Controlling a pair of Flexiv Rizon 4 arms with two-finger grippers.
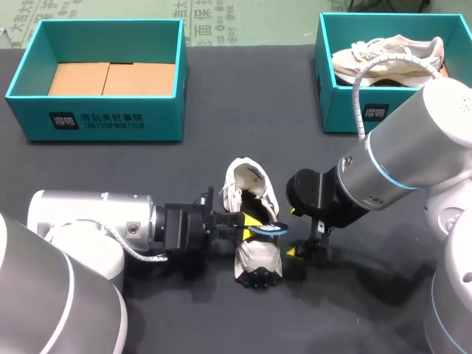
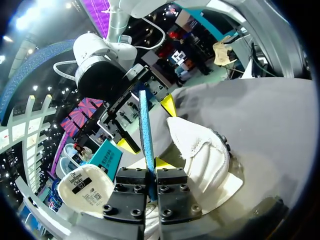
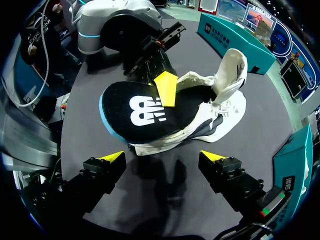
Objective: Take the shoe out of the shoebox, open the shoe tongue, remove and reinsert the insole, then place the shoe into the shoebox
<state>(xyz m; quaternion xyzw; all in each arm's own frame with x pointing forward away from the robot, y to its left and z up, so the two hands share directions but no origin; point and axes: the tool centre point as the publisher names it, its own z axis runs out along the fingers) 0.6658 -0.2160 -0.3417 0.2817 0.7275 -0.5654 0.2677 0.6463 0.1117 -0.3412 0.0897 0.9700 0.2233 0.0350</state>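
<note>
The cream shoe (image 1: 251,193) lies on the dark table between the arms, well apart from both boxes, its tongue pulled up. The black insole (image 3: 140,115), blue-edged with a white logo, is out of the shoe and is held over its heel end, pinched in the left gripper (image 1: 251,223). The teal left shoebox (image 1: 96,118) is empty. The teal right shoebox (image 1: 341,110) holds a second shoe (image 1: 387,59).
</note>
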